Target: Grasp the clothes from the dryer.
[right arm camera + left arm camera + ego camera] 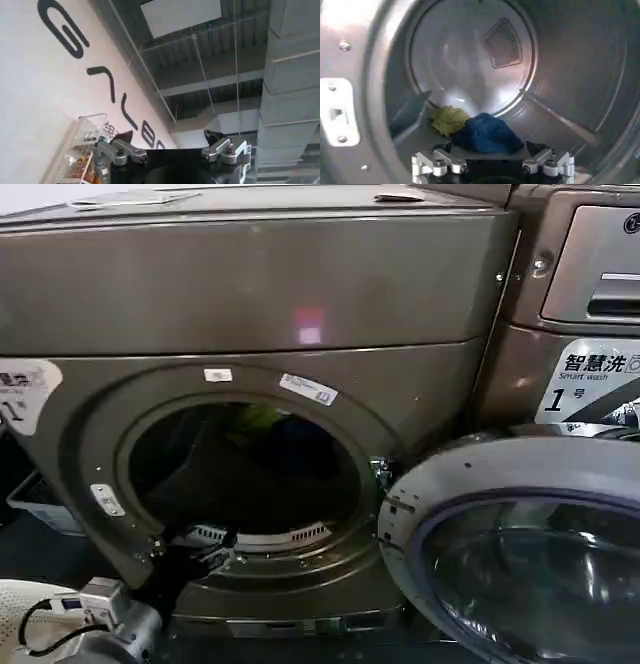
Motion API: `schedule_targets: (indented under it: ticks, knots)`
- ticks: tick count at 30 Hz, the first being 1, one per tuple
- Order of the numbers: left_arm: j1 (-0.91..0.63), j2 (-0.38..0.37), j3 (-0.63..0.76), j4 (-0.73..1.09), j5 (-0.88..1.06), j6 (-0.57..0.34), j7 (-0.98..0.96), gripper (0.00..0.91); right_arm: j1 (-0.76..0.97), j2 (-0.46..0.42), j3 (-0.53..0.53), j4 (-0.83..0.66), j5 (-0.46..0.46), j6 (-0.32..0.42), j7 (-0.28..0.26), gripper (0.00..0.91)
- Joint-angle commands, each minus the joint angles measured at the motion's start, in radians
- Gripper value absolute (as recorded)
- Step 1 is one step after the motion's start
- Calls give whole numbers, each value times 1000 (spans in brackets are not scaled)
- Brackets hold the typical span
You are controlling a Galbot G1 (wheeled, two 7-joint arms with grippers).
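Two clothes pieces deep in dryer drum, left pincer spread wide, near them, not touching.

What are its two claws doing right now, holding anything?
Left gripper: open, empty, at the dryer mouth, facing the clothes.
Right gripper: open, empty, pointed up at the ceiling.

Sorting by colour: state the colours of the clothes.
Yellow-green and dark navy blue clothes, clearest in the left wrist view.

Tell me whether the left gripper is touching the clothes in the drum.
Apart. The left wrist view shows the open left gripper short of the clothes, with bare drum floor visible between fingertips and fabric.
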Motion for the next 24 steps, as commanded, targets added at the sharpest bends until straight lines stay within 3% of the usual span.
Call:
schedule_targets:
  ticks: [1,24]
  knots:
    - [0,2,-3,-3,-1,49,0,907,0,-2,2,2,0,1,0,907]
    - [8,9,-10,-12,-6,49,0,907,-6,0,-13,29,1,7,-8,907]
